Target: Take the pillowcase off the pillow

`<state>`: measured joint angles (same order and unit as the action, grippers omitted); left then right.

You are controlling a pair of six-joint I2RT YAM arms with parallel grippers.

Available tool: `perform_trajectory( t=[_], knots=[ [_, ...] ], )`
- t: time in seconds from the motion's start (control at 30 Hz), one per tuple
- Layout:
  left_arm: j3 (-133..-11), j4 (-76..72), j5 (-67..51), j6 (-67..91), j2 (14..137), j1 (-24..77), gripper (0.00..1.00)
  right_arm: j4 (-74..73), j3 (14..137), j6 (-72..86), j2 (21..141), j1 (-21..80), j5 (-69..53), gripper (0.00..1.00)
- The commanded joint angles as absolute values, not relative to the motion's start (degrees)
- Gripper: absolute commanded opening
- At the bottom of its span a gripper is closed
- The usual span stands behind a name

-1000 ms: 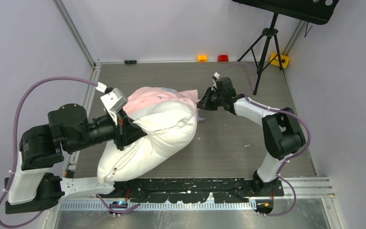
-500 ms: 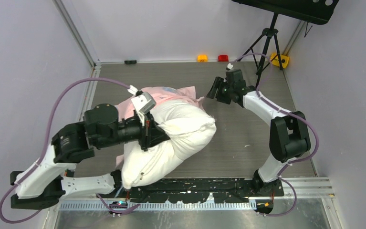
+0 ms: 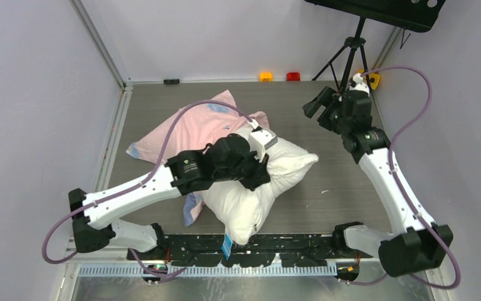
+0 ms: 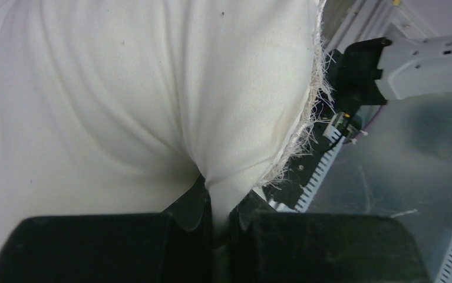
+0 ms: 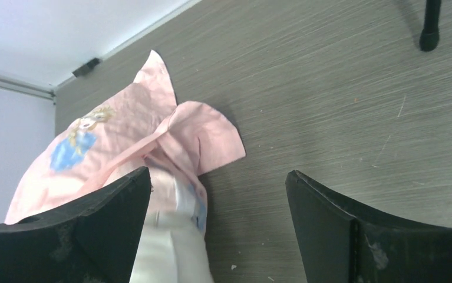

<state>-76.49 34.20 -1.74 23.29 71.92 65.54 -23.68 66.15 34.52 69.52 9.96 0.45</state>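
The white pillow is held up over the middle of the table, reaching toward the near edge. My left gripper is shut on a fold of the pillow's cloth; the left wrist view shows the fold pinched between the fingertips of the left gripper. The pink pillowcase lies crumpled behind and left of the pillow, one strip running under it. My right gripper hangs open at the back right, holding nothing. From the right gripper I see the pillowcase and a bit of the pillow below.
A black tripod stands at the back right, its foot near my right gripper. Small yellow and red blocks sit at the back wall. A black rail runs along the near edge.
My left arm has dragged the pillow right, away from the pillowcase. My right gripper has opened, let go of the pillowcase and drawn back to the right.
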Motion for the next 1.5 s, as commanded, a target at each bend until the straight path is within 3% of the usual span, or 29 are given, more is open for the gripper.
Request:
perform_trajectory(
  t=[0.0, 0.17, 0.2, 0.23, 0.27, 0.3, 0.4, 0.6, 0.9, 1.17, 1.47],
  knots=[
    [-83.2, 28.8, 8.4, 17.3, 76.3, 64.8, 0.00, -25.7, 61.8, 37.4, 63.3, 10.3, 4.1, 0.89],
    [-97.3, 37.9, 17.3, 17.2, 84.8, 58.5, 0.00, -28.6, 59.6, 37.8, 57.8, 10.2, 4.5, 0.90],
    [-99.3, 39.3, 16.1, 18.8, 86.2, 56.4, 0.10, -29.3, 59.3, 37.7, 56.8, 10.2, 4.6, 0.90],
    [-100.8, 40.2, 11.7, 19.7, 87.4, 54.9, 0.30, -30.1, 59.1, 37.8, 55.8, 10.2, 4.4, 0.90],
    [-102.0, 41.2, 9.0, 19.9, 88.4, 54.0, 0.58, -31.0, 58.8, 38.2, 54.9, 10.2, 3.6, 0.90],
    [-103.3, 42.7, 8.7, 19.7, 89.2, 53.7, 0.75, -31.8, 58.6, 38.7, 54.0, 10.2, 2.1, 0.90],
    [-104.1, 47.6, 13.3, 19.1, 89.2, 53.4, 0.89, -33.6, 57.3, 39.8, 51.8, 10.2, -3.1, 0.91],
    [-97.4, 55.0, 18.6, 18.6, 82.6, 45.9, 0.90, -36.0, 55.2, 39.4, 49.3, 10.2, -8.2, 0.91],
    [-85.0, 51.2, 14.5, 15.4, 75.0, 40.0, 0.88, -33.5, 53.0, 45.8, 53.9, 11.4, -21.0, 0.91],
    [-86.8, 50.7, 10.4, 15.6, 79.2, 40.1, 0.88, -40.9, 52.9, 44.5, 56.5, 24.9, -2.9, 0.92],
    [-83.7, 47.7, 5.9, 16.7, 82.8, 40.2, 0.85, -32.1, 41.9, 45.6, 57.7, 25.6, -1.6, 0.92]
  ],
)
